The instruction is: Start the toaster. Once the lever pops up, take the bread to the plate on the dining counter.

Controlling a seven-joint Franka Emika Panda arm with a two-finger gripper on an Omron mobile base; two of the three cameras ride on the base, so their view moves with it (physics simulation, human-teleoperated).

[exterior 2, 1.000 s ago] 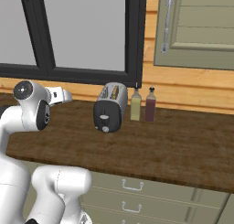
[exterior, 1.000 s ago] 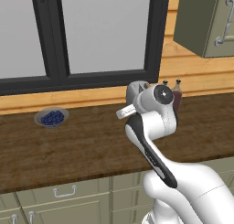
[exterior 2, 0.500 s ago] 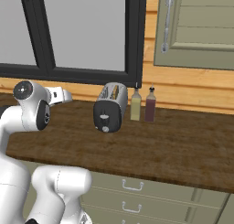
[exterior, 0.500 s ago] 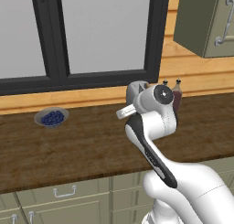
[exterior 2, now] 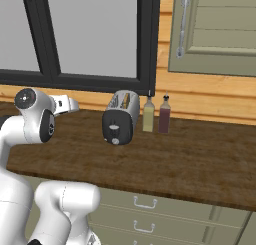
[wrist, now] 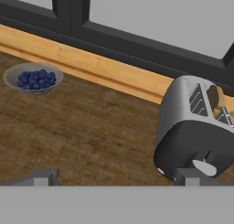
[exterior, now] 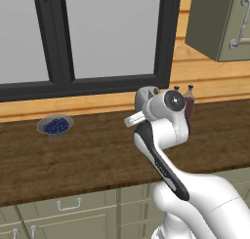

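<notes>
The pincer (wrist: 114, 177) hung released just short of the toaster (wrist: 196, 127), whose lever it apparently needed to press next.

toaster (exterior 2: 120, 118): no words or numbers to read
two bottles (exterior 2: 156, 115): no labels to read
bowl of berries (wrist: 33, 77): no writing
cupboard door (exterior 2: 215, 31): no signs

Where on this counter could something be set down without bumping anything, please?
The widest bare stretch lies between the dish of berries and the toaster. Another open patch runs right of the two bottles toward the counter edge. It is crowded right around the toaster and bottles by the wall.
</notes>
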